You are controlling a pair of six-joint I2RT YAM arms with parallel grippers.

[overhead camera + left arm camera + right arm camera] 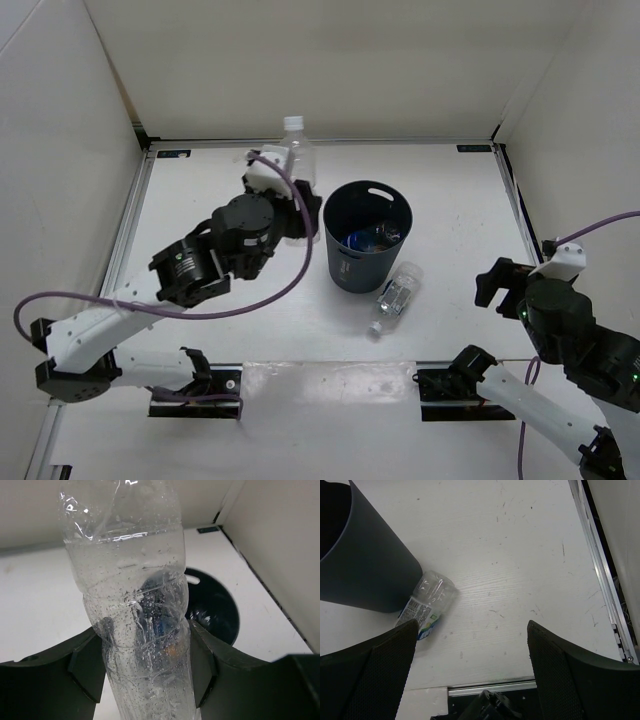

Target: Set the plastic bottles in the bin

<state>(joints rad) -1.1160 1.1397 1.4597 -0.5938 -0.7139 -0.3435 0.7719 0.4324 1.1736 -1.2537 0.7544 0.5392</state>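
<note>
My left gripper [303, 212] is shut on a clear bottle with a white cap [296, 155], held upright just left of the bin [345, 265]. In the left wrist view the wet bottle [131, 595] sits between the two fingers of the gripper [145, 662], with the bin's dark mouth [215, 607] behind it. Inside the bin lies a bottle with a blue label [366, 238]. Another clear bottle [399, 293] lies on the table against the bin's near right side; it also shows in the right wrist view [427, 605]. My right gripper [492, 285] is open and empty. The orange bottle is not visible.
White walls enclose the table on three sides. A metal rail [600, 580] runs along the right edge. The arm bases and mounting plates [450, 385] stand at the near edge. The bin's wall [365, 570] fills the right wrist view's upper left.
</note>
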